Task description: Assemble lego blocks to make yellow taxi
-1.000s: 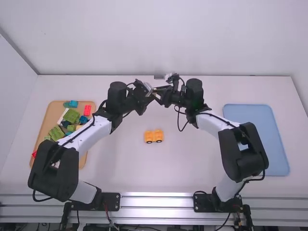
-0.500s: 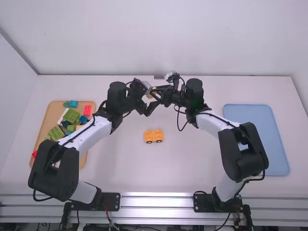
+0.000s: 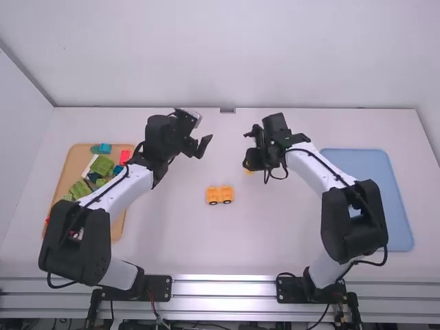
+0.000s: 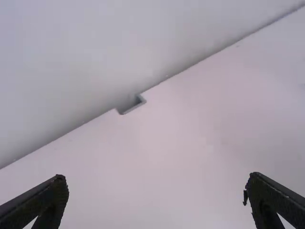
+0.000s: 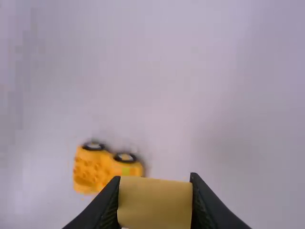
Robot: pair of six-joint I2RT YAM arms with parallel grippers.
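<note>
Closest to you, along the right side of the white table [image 3: 275,240], lies a light blue rectangular tray [image 3: 375,179]. Toward the left side is a tan rectangular tray [image 3: 117,227], partly covered by the left arm. In it, nearer to farther, you have a green studded block [image 3: 81,190], a second green block [image 3: 103,165], a red block [image 3: 124,157] near the far right corner, and a teal block [image 3: 104,148] at the far edge.

Between the trays, about midway between the table's near and far edges, your orange-yellow taxi base with black wheels [image 3: 220,195] stands upright and apart from both trays.

Beyond it and to its right is your right gripper [image 3: 249,169], clenched on a plain yellow block [image 5: 155,202], one finger on each side.

Farther still, left of the right gripper, your left gripper [image 3: 204,146] is released, its fingers spread wide with nothing between them.
</note>
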